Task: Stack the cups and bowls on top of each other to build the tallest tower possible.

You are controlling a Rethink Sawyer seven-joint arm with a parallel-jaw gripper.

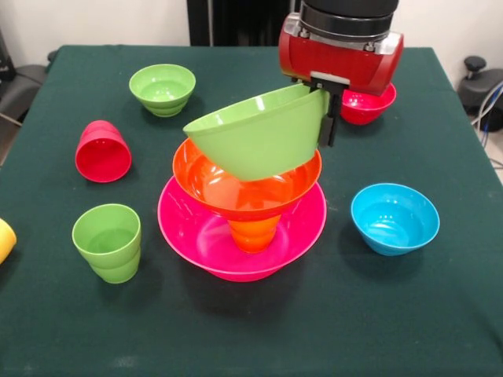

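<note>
Gripping the rim of the large glossy green plastic bowl [255, 141], the red and black hand [326, 118] holds it tilted above the tower [244, 212], one dark finger showing outside the bowl's wall at its right side. The bowl's open mouth faces up and to the left, and its lower edge sits at or just over the rim of the large glossy orange plastic bowl [228, 188]; whether the two touch is hard to tell.

So far the tower has three pieces: the very large glossy pink plastic bowl [299, 228] as base on the green-clothed tabletop [251, 330], a small orange plastic cup [253, 232] standing in its middle, seemingly upright, and the orange bowl resting on top of that cup. The green bowl would be the fourth, but it is not yet set down level.

Much seems left to do. Loose around the tower and empty are a small green plastic bowl [163, 89], a small blue plastic bowl [394, 217], a small red plastic bowl [369, 106] partly hidden behind the hand, an upright green stepped plastic cup [108, 242], a red plastic cup [103, 151] lying on its side, and a yellow cup [5, 239] just at the left edge. Nothing lies inside any of them.
</note>
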